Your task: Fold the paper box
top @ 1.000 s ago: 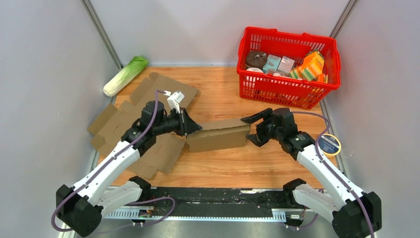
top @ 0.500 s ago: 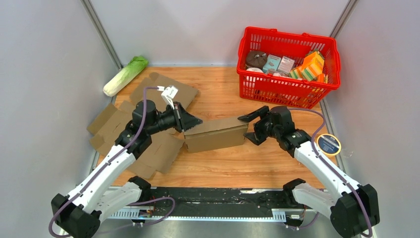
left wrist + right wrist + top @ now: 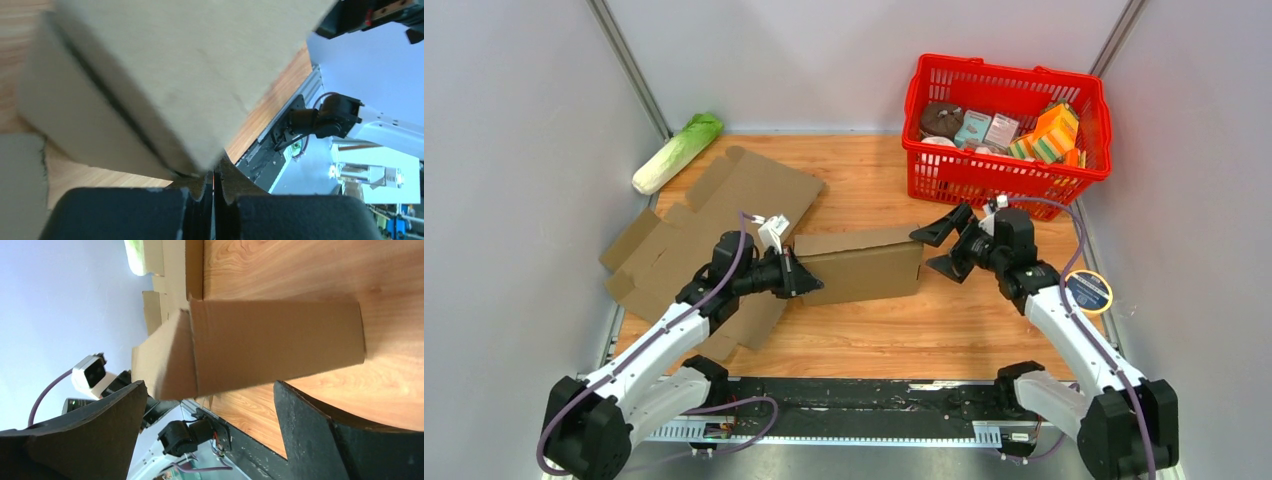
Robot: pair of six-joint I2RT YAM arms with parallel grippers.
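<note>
The brown paper box (image 3: 860, 266) stands on the wooden table (image 3: 874, 330) between my two grippers, its long side facing the camera. My left gripper (image 3: 803, 281) is shut, and its tips touch the lower left end of the box. In the left wrist view the box (image 3: 175, 70) fills the top, just above the closed fingertips (image 3: 227, 184). My right gripper (image 3: 941, 249) is open and empty, just off the box's right end and apart from it. In the right wrist view the box (image 3: 275, 345) lies ahead of the spread fingers (image 3: 100, 432).
Flat cardboard sheets (image 3: 714, 215) lie at the left under my left arm. A cabbage (image 3: 677, 152) lies at the back left. A red basket (image 3: 1007, 180) of groceries stands at the back right. A yellow-rimmed round disc (image 3: 1088, 292) sits at the right edge.
My left gripper has stayed shut and dropped from the box's top left corner to its lower left end. The box now stands taller. My right gripper has opened wider.
</note>
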